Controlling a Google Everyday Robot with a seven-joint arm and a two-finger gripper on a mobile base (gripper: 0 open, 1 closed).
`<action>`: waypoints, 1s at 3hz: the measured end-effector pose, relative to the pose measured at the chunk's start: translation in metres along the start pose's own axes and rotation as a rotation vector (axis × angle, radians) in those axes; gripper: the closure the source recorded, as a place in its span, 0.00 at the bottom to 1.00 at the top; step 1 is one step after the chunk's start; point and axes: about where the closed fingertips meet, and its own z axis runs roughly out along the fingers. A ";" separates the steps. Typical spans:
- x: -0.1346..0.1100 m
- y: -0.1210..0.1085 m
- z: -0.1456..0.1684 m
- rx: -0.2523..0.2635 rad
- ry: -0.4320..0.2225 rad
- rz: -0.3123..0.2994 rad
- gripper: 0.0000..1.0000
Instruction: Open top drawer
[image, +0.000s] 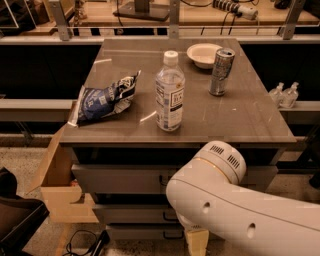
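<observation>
The top drawer (117, 178) is the widest grey front, just under the grey table top (240, 120). Only the left end of its dark handle (163, 180) shows beside my arm. I cannot tell whether the drawer is pulled out at all. My white arm (220, 200) reaches in from the lower right and covers the middle and right of the drawer fronts. My gripper shows only in part, just below the arm, near the drawer fronts.
On the table stand a water bottle (170, 92), a blue chip bag (102, 100), a white bowl (204, 54) and a can (221, 72). Two narrower drawer fronts (130, 214) sit below. A cardboard box (60, 187) stands at the left, a dark chair (15, 220) at the lower left.
</observation>
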 end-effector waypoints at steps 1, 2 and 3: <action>-0.010 -0.006 0.004 -0.009 -0.005 -0.029 0.00; -0.016 -0.009 0.009 -0.020 -0.012 -0.049 0.00; -0.019 -0.013 0.015 -0.033 -0.023 -0.063 0.00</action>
